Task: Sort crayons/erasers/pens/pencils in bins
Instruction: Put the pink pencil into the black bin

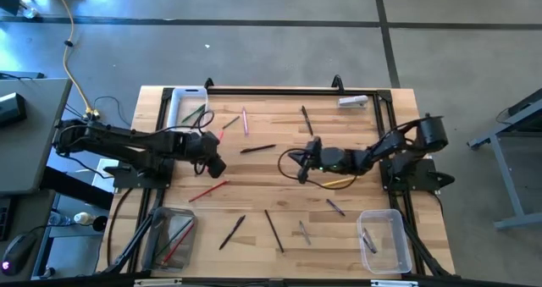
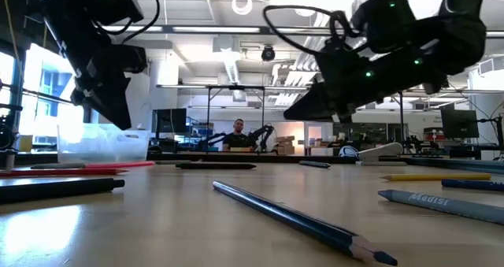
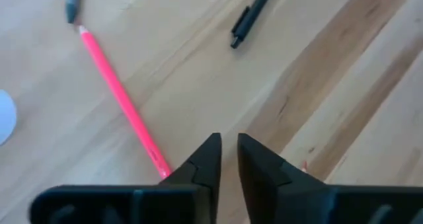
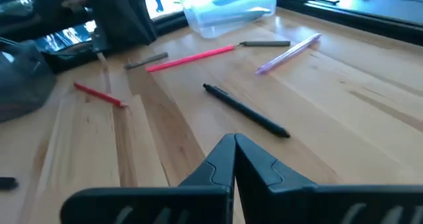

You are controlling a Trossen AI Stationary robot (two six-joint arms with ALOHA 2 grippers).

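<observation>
Already some sorting is being shown as done: green sticks are lying in the white-rimmed bin point(image 1: 187, 106), red and dark ones in the grey-tinted bin point(image 1: 172, 238), and a couple in the clear bin point(image 1: 385, 239), while roughly a dozen crayons, pens and pencils are being left scattered over the table point(image 1: 356, 170).

Starting at the left, the left gripper point(image 3: 225, 149) is being held low over bare wood, its jaws narrowed to a thin slit with nothing seen between them; the pink pencil point(image 3: 122, 95) is lying just beside one jaw tip, outside the gap, and a black pen point(image 3: 251, 16) is lying well ahead of the jaws.

Further right, the right gripper point(image 4: 234, 142) is being held with jaws pressed together and empty; the same black pen point(image 4: 246, 111) is lying just ahead of the tips, a purple stick point(image 4: 289, 53) beyond it.

Open room is being left between the two grippers at mid-table, while the bins are sitting near the table's edges and frame rails
</observation>
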